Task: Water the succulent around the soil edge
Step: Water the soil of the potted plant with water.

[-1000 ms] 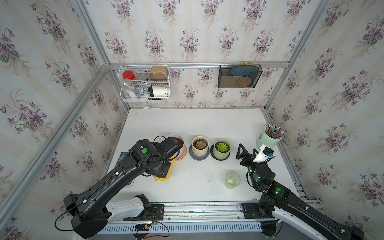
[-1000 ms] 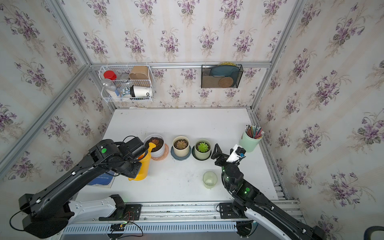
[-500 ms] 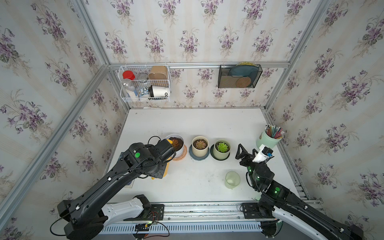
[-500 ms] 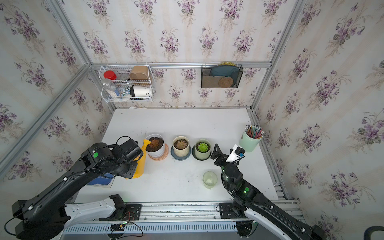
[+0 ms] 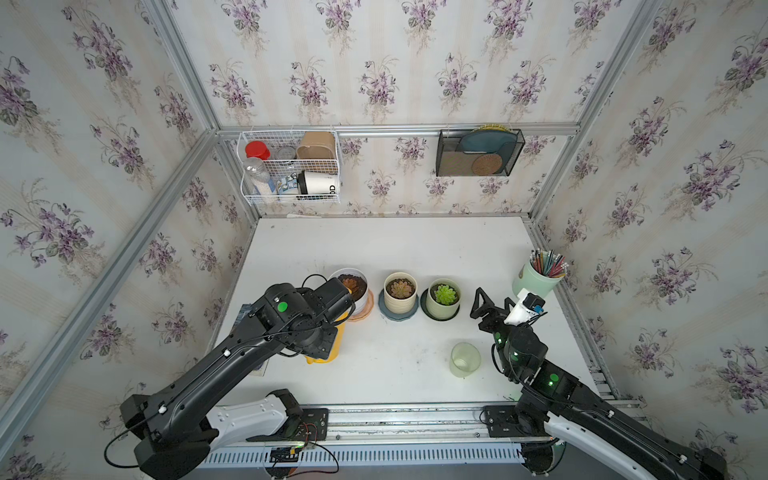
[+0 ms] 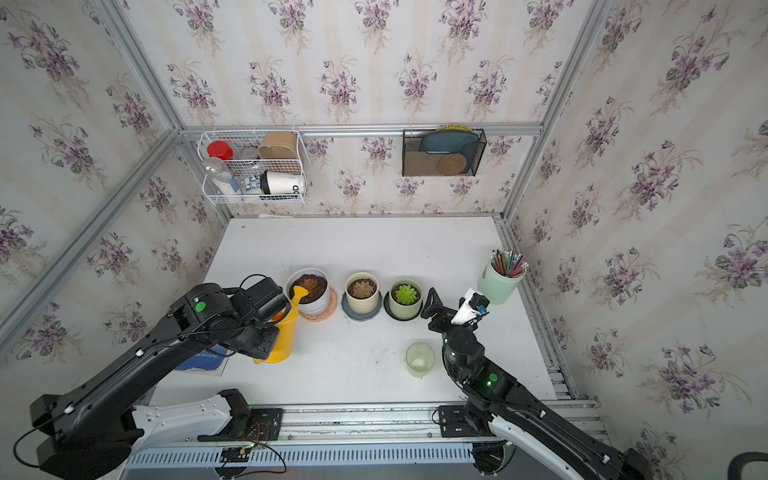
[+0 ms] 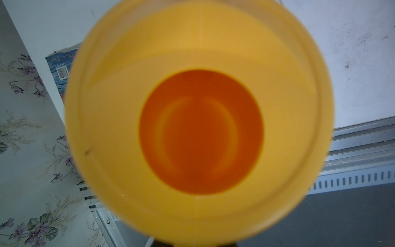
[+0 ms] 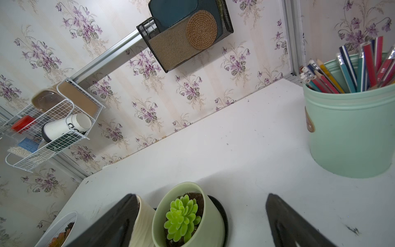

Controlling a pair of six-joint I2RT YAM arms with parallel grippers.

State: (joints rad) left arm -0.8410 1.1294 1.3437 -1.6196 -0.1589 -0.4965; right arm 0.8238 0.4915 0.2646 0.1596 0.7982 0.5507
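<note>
three potted succulents stand in a row across the white table (image 6: 374, 245). the yellow watering can (image 6: 284, 336) is drawn up to the leftmost one, the white pot (image 6: 318, 306) on its pinkish saucer (image 6: 331, 311). the spout (image 6: 300, 293) reaches over the near rim of that pot. its tip sits above the dark soil at the edge, beside the reddish succulent (image 6: 314, 284) and not over its leaves.

so the can is fetched and placed, which i'd call the early half of the job. i can't make out a stream of water or a wet patch, so i cannot tell whether pouring has begun. the walk of the spout around the rest of the soil edge looks to be ahead, and then setting the can down.

the left gripper (image 6: 270, 324) is hidden under its own wrist in both top views. its wrist view looks straight down into the can's mouth and shows no fingers. it is pinched nearly together, and with the can hanging right beneath it, i judge it clamped on the can's handle.

the right gripper (image 5: 494, 307) hovers just beside the green pot (image 6: 405, 303) with its jaws spread wide. it holds nothing and touches nothing, and it is clear of the glass cup (image 6: 419, 359).
</note>
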